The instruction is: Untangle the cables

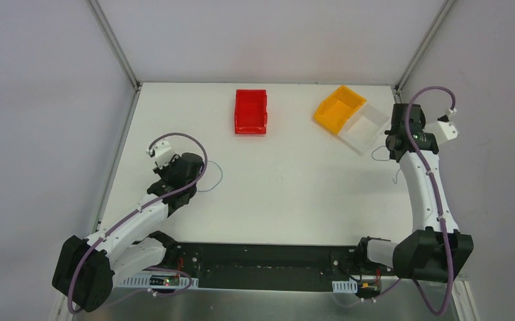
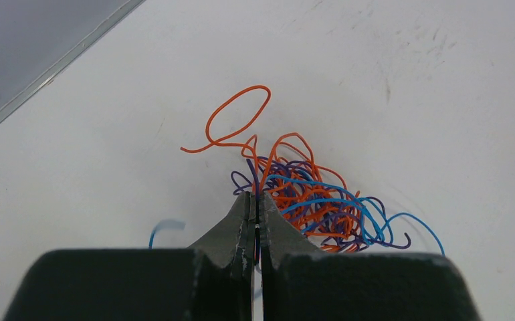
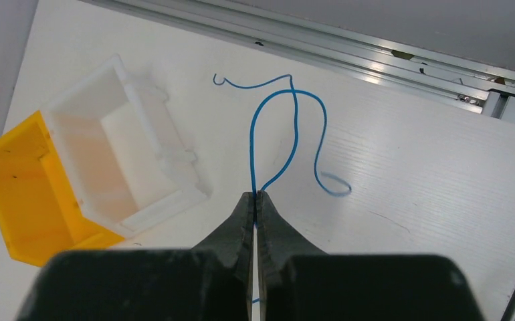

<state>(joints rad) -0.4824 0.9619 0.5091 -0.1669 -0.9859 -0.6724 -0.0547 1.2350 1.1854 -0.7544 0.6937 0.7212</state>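
The left gripper [image 2: 255,200] was clenched on strands of the cable tangle [image 2: 308,200], which lay just ahead of its tips near the left edge of the table [image 1: 281,200]. The right gripper [image 3: 256,198], near the right edge beside the white bin [image 3: 149,114], pinched one blue cable [image 3: 293,120] looping away ahead.

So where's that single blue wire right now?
The blue wire is pinched in the right gripper. It loops over the table on the far right side, just beside the white bin.
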